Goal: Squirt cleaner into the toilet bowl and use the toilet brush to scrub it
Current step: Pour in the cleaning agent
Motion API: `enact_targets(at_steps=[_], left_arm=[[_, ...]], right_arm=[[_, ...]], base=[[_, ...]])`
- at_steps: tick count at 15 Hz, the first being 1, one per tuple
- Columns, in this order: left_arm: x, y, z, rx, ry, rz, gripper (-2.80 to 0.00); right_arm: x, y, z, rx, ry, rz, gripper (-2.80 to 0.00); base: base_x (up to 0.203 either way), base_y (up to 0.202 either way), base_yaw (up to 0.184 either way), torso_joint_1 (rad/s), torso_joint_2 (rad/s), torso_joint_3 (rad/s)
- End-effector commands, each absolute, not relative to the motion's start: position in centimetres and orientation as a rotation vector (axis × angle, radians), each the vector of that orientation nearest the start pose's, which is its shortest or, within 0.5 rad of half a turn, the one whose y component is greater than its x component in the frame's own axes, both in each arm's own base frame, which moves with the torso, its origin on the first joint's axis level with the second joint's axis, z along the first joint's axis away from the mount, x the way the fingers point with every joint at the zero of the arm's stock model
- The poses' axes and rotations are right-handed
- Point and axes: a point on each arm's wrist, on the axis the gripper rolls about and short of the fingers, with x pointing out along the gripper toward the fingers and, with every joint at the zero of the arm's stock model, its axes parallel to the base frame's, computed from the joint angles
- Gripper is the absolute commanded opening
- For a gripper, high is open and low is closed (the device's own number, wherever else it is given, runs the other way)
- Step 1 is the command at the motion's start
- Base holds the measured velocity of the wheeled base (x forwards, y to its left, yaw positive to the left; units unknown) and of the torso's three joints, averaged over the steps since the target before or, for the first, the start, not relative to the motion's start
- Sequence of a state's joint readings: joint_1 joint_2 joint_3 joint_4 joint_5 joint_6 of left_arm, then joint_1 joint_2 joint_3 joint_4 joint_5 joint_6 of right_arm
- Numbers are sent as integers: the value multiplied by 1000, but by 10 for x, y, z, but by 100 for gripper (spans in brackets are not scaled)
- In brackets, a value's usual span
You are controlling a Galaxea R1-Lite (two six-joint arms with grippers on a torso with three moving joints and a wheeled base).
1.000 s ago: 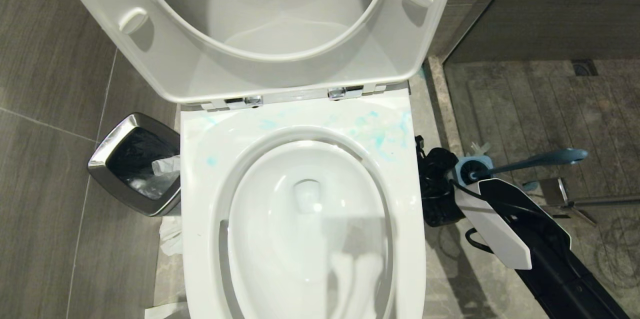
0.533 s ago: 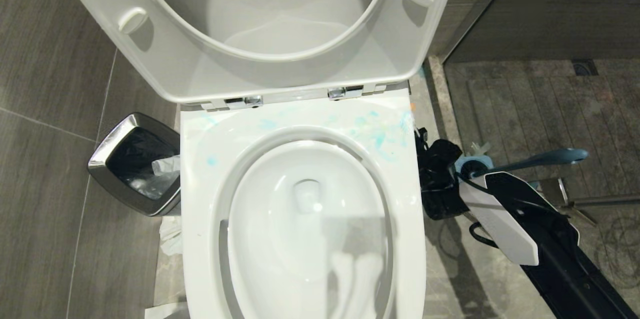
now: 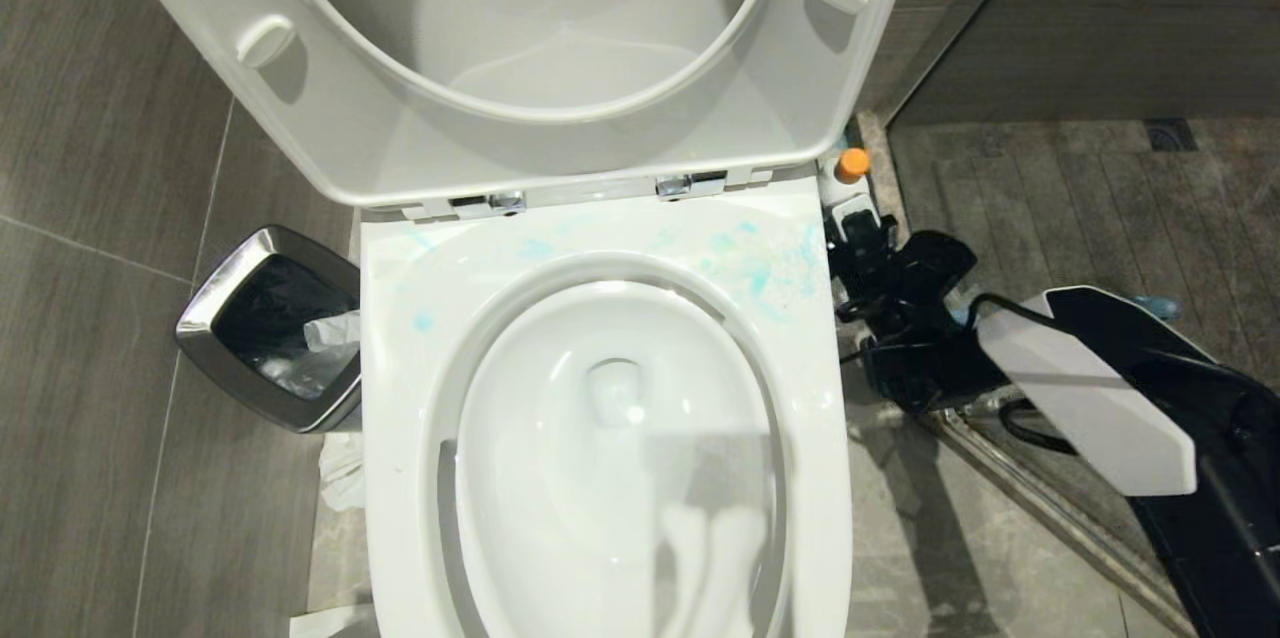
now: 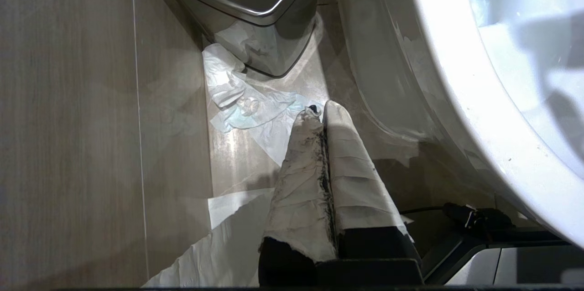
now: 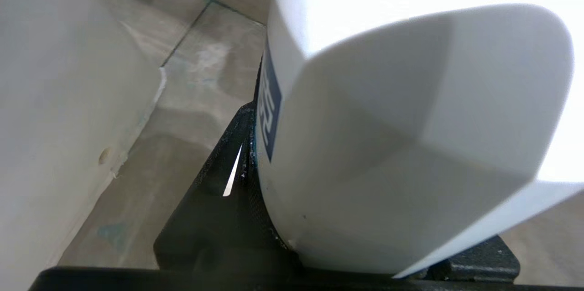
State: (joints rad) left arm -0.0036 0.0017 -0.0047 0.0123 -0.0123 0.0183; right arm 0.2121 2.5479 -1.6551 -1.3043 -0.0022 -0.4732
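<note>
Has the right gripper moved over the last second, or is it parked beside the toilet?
Yes. The right gripper, closed on the small white plastic cleaner bottle with orange cap, has moved up the picture along the white ceramic toilet bowl's right side, toward the hinges.

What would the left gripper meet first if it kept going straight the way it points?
Probably the crumpled tissue on the floor just beyond the shut left gripper, with the steel waste bin behind it; depth is uncertain.
</note>
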Motion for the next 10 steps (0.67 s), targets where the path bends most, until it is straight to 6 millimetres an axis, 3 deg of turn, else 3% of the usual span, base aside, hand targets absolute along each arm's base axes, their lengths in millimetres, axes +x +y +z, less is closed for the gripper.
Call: enact_targets(at_steps=[1, 8, 10], left_arm=[[-23, 0, 76, 18, 11, -16, -280], [-23, 0, 76, 18, 11, -15, -280], [-23, 0, 76, 18, 11, -16, -280]], right_arm=[[457, 99, 189, -404, -509, 73, -280], [310, 75, 303, -328, -528, 28, -280], [281, 69, 320, -317, -541, 24, -280]], base=[[0, 0, 0, 0, 0, 0], [0, 0, 0, 0, 0, 0], [0, 0, 0, 0, 0, 0]])
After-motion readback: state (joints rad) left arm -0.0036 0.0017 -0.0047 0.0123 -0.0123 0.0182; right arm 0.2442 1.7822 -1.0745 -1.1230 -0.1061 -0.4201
